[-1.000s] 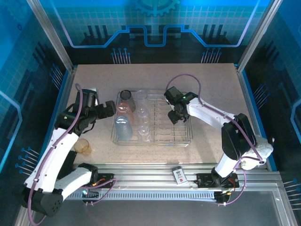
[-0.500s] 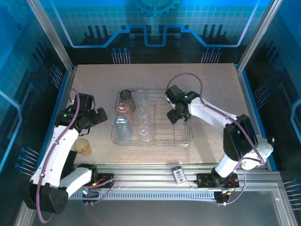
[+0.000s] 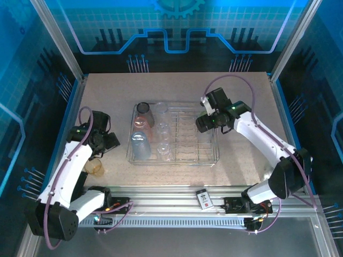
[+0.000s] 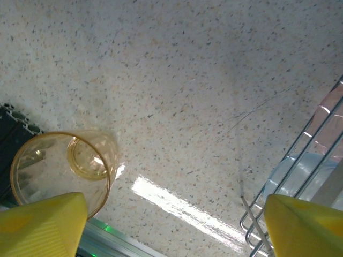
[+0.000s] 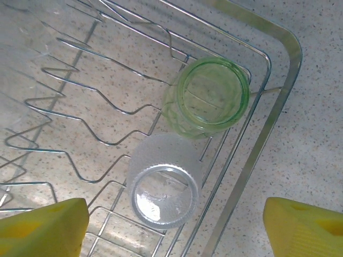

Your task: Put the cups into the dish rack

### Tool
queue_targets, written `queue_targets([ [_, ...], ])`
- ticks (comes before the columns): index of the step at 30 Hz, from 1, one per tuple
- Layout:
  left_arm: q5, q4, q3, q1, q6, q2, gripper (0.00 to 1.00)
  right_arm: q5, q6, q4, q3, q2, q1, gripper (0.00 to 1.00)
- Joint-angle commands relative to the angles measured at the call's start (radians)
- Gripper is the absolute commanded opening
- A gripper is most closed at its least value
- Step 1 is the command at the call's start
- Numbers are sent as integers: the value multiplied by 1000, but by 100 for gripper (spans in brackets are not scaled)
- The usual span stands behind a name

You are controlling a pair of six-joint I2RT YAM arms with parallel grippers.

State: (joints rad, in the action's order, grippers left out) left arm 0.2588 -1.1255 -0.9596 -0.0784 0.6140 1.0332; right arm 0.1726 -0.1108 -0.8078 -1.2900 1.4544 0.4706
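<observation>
The speckled surface (image 3: 244,93) carries the dish rack (image 3: 218,152) at its centre. The left arm reaches in from 7 o'clock and the right arm from 4 o'clock.

Cups stand in the rack's left half and at its right side. A blue cup (image 3: 140,145) is at the near left corner, with a pink cup (image 3: 140,124) and a grey cup (image 3: 143,110) behind it toward 12 o'clock. Clear cups (image 3: 163,131) line up just beside them at 3 o'clock.

In the right wrist view, a green cup (image 5: 211,96) and a frosted clear cup (image 5: 163,190) sit side by side in a rounded corner of the rack. The green one is at 1 o'clock from the clear one.

An amber cup (image 3: 95,166) stands alone on the surface, at 8 o'clock from the rack.

The left gripper (image 3: 110,142) hangs beside the rack's left wall, at 1 o'clock from the amber cup. Its jaws are spread and hold nothing. In the left wrist view the amber cup lies at 9 o'clock from the gap, and one fingertip (image 4: 43,225) overlaps its rim.

The right gripper (image 3: 202,124) hovers over the rack's right side. Its jaws are spread wide and empty. In its own view the frosted cup lies in the gap at 12 o'clock, clear of both fingers.

A small card (image 3: 203,198) lies on the near rail at 6 o'clock.
</observation>
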Motion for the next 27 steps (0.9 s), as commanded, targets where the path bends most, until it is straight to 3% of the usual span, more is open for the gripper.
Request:
queue_targets([
  [1,19,-66,23,11,61,-40,82,-65,8,7,17,-52,-16,84],
  [11,124,-120,62,14,190,-9,75,-133,-6,46,106,-151,-50,83],
  [17,122,-34,148,30,279,-4,69,-161,-7,71,156,-195,-80,83],
  [27,86,108,219,137,251,66,56,-226,30,81,201,-238,-159,83],
])
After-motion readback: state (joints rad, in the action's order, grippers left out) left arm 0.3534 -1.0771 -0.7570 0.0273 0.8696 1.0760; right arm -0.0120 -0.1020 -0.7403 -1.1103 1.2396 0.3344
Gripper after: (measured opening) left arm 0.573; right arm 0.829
